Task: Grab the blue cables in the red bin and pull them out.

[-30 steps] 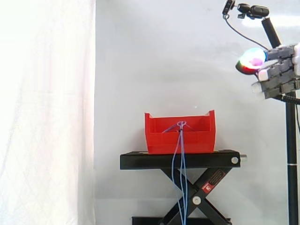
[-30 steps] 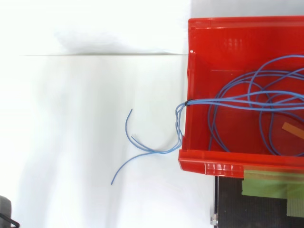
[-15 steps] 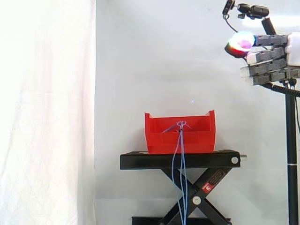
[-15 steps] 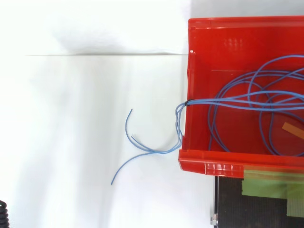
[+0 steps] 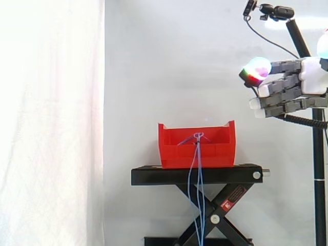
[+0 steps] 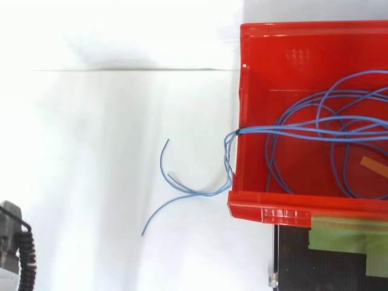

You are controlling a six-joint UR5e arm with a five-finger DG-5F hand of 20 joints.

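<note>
White curtain [image 5: 51, 123] behind, blue cables [image 6: 315, 130] are coiled in the red bin [image 6: 285, 45], ends spilled over its wall.
Limp and light, they are judged best pinched where bunched at the rim; the hand [image 5: 302, 84] is held high, well apart, fingers [image 5: 277, 91] unclenched, empty.

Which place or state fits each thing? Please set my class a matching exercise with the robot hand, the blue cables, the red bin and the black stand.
Things:
1. robot hand
2. blue cables
3. red bin
4. black stand

Places or states:
A. sits on top of the stand
B. open, in the air, above and to the right of the bin in the side view
C. coiled in the bin, with ends hanging over its wall
D. carries the bin

Pairs: 1-B, 2-C, 3-A, 4-D
</note>
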